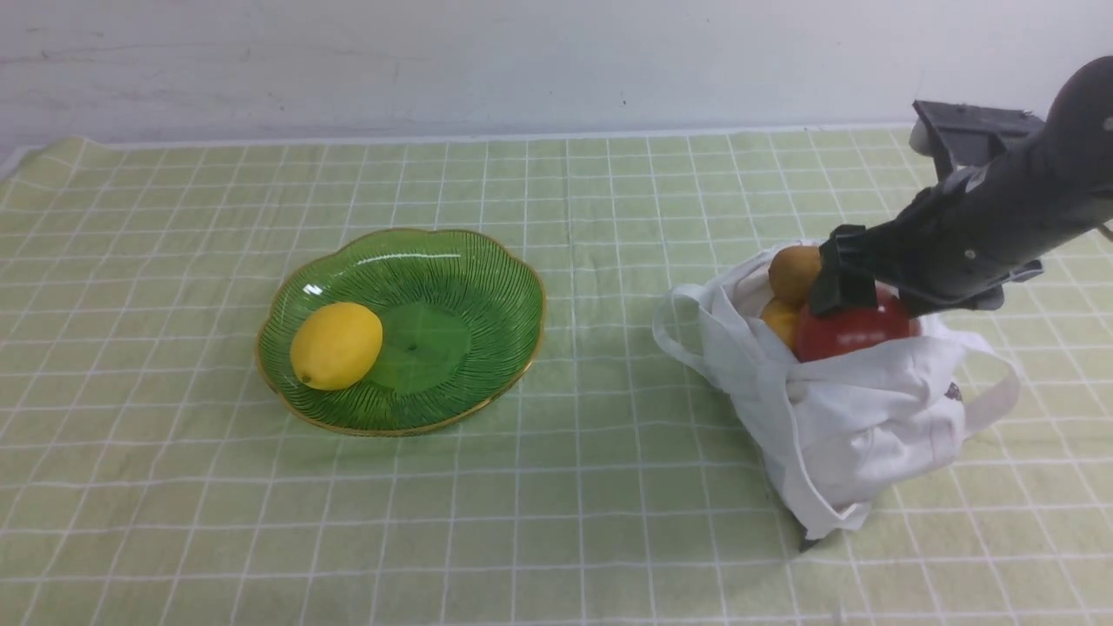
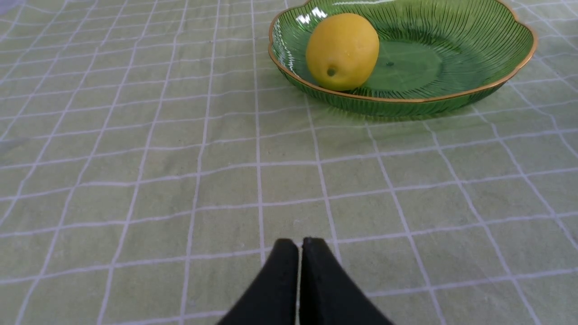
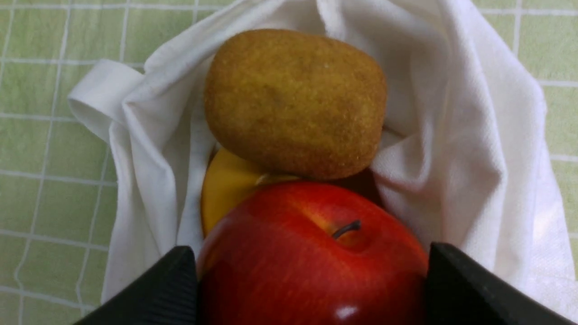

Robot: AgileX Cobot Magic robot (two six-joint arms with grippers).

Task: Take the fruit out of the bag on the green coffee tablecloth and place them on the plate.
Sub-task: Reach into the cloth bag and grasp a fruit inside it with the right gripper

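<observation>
The white bag [image 1: 852, 426] stands on the green grid tablecloth [image 1: 565, 487] at the right, mouth open. In its mouth are a red apple [image 1: 848, 335], a brown kiwi-like fruit [image 1: 793, 271] and an orange-yellow fruit [image 1: 780, 320]. My right gripper [image 1: 861, 300] reaches into the bag. In the right wrist view the right gripper [image 3: 310, 255] has a black finger against each side of the apple [image 3: 289, 280], below the kiwi [image 3: 293, 99]. A yellow fruit [image 1: 336, 345] lies in the green plate [image 1: 487, 261] at centre left. My left gripper [image 2: 300, 243] is shut and empty, low over the cloth short of the plate [image 2: 474, 45].
A pale wall runs along the cloth's far edge. The bag's loop handles stick out on its left [image 1: 674, 326] and right [image 1: 996, 391]. Bare cloth lies between plate and bag. The left arm is out of the front view.
</observation>
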